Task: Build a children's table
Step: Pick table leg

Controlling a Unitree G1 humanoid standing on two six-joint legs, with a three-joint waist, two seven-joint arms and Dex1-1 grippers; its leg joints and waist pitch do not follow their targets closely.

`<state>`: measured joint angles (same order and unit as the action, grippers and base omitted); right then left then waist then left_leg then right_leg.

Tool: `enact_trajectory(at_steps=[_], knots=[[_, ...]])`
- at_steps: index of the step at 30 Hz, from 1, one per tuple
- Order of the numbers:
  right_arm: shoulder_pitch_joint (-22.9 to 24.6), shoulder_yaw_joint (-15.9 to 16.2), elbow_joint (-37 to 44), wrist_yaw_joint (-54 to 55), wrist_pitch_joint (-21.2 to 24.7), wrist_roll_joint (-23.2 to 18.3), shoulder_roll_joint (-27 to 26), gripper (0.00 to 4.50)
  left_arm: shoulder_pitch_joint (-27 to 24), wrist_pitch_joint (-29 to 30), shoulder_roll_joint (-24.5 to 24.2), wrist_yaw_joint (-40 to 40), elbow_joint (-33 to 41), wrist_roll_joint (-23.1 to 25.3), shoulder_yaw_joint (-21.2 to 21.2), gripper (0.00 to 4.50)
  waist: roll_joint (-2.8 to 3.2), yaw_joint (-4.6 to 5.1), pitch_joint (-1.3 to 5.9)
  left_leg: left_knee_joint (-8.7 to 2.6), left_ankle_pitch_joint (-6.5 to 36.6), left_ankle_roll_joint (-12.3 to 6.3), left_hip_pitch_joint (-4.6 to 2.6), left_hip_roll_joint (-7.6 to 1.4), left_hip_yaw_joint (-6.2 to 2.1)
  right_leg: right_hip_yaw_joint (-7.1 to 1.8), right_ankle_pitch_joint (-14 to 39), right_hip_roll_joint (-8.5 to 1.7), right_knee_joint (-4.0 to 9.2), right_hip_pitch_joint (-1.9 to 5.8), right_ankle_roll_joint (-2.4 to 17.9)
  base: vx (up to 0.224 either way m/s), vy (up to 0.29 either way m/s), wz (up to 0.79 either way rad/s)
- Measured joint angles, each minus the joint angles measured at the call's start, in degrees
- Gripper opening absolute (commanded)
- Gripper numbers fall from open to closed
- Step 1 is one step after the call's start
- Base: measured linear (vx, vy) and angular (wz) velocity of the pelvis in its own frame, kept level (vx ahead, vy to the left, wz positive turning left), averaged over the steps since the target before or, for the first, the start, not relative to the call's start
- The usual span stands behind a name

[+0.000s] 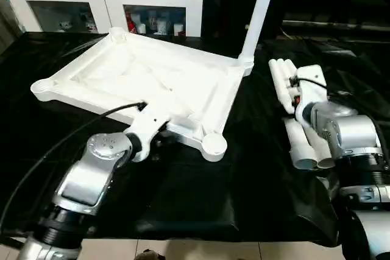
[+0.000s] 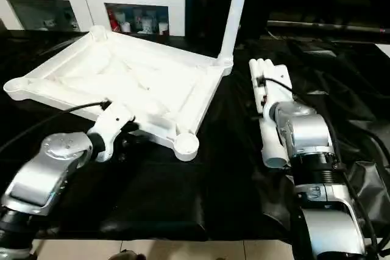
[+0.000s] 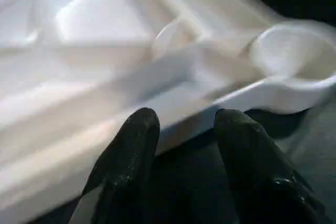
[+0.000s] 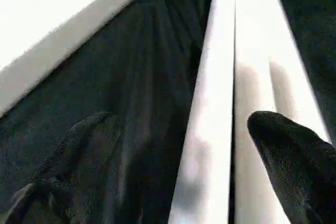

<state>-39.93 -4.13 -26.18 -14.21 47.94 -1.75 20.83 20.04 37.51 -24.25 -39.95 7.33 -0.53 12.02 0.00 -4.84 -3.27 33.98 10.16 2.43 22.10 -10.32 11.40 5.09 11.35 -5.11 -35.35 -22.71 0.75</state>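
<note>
Black-covered tabletop (image 1: 183, 199) carried the upturned children's table (image 1: 146, 83); left gripper (image 3: 184, 145) hovered parted at its rim, right gripper (image 4: 210, 150) spread over spare legs (image 2: 268, 120), likely picking one.

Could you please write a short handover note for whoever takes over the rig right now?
Left gripper: open, fingers at the near edge of the upside-down table top, gripping nothing.
Right gripper: open, above the three loose legs lying together on the black table, right of the top.
Done: one leg stands upright in the far right corner socket.
Left: three legs to fit.
</note>
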Motion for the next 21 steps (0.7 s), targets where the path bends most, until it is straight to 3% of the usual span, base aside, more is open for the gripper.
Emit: enact_trajectory(at_steps=[4,9,21], knots=[[-2.01,-2.16,-4.05,-0.34,4.59,-1.47,-0.02,4.41,-0.04,0.02,-1.24,-4.16,3.69,-2.75,0.2,2.12,0.01,-0.06,0.0,0.01,0.0,0.0,-0.03,0.0,0.01,-0.02,0.0,0.0,-0.05,-0.01,0.0,0.0,0.0,0.0],[-3.21,-4.33,-8.45,0.46,5.23,-2.71,-0.41,4.41,-0.03,0.2,-1.5,-5.48,4.82,-3.95,0.65,2.12,0.01,-0.09,0.0,0.08,-0.01,0.02,-0.04,0.0,0.02,-0.04,0.0,-0.01,-0.23,-0.06,0.0,0.0,0.0,0.0],[-4.19,-3.37,-13.51,-0.64,6.82,-3.14,-2.53,4.41,-0.04,1.09,-2.58,-6.43,4.99,-4.41,1.44,2.12,0.01,-0.05,0.0,0.34,-0.04,0.08,-0.1,-0.01,0.0,-0.13,0.0,-0.02,-0.68,-0.13,0.02,0.0,0.0,0.0]])
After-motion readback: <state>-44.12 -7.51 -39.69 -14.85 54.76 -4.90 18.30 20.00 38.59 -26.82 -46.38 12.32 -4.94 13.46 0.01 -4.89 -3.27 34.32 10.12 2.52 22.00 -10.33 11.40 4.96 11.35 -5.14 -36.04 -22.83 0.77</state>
